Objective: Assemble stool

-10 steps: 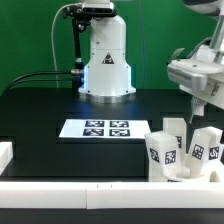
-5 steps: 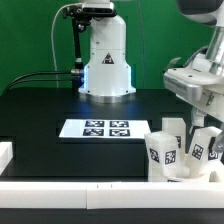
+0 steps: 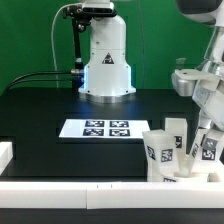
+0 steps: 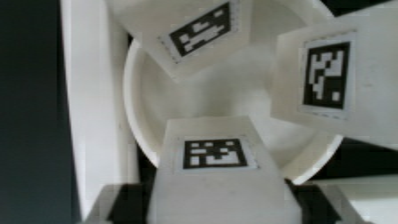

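legs: three upright tagged legs (image 3: 163, 152), (image 3: 176, 134), (image 3: 207, 150), lower right of the exterior frame
seat: one round disc (image 4: 169, 100) under the legs, against the border rail (image 3: 100, 190)
gripper: (image 3: 200, 140) low over the rightmost leg; jaws closed on it, gripping it
marker board: one (image 3: 95, 128), four tags, frame centre

Stool legs (image 3: 162, 152), seat (image 4: 151, 100): smooth white plastic; table (image 3: 40, 115) matt black.

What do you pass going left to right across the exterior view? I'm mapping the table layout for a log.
Black cables → robot base → marker board → stool legs → gripper.
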Controlling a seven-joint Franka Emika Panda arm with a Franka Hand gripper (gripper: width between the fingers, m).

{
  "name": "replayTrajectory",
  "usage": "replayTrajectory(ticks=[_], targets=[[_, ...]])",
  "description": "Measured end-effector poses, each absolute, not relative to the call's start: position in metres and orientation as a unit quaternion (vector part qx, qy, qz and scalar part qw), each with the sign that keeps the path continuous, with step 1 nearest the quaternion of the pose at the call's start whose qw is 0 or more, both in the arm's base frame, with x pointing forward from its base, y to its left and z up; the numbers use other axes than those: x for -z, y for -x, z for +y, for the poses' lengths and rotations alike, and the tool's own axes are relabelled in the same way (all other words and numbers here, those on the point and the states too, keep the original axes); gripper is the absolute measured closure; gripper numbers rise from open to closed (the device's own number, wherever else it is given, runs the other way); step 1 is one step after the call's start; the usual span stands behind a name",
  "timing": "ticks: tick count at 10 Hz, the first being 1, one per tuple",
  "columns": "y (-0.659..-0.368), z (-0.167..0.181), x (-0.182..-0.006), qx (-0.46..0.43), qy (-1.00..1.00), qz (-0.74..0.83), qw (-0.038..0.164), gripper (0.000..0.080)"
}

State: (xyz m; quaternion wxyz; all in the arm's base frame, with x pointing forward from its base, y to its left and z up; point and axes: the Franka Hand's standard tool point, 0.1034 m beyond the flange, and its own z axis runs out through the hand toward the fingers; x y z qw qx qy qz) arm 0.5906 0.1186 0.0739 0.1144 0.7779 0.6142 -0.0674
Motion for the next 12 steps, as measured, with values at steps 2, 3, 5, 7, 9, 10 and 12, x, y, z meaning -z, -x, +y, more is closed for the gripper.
replayTrajectory(ticks=[2,3,5,7,9,10,12], targets=[[-0.594,0.111,-0.075,0.087,-0.876,0.462,0.104,0.0466],[-0.597,0.106,-0.075,0.102,-0.910,0.392,0.090,0.0466],[-0.599,0.105,-0.075,0.093,-0.934,0.330,0.097,0.0465],[-0.599,0.105,-0.075,0.087,-0.952,0.275,0.101,0.0465],[-0.600,0.101,-0.076,0.078,-0.980,0.158,0.094,0.0465],[-0.599,0.096,-0.076,0.082,-0.989,0.092,0.084,0.0465],[-0.599,0.092,-0.074,0.082,-0.993,-0.072,0.043,0.0465]])
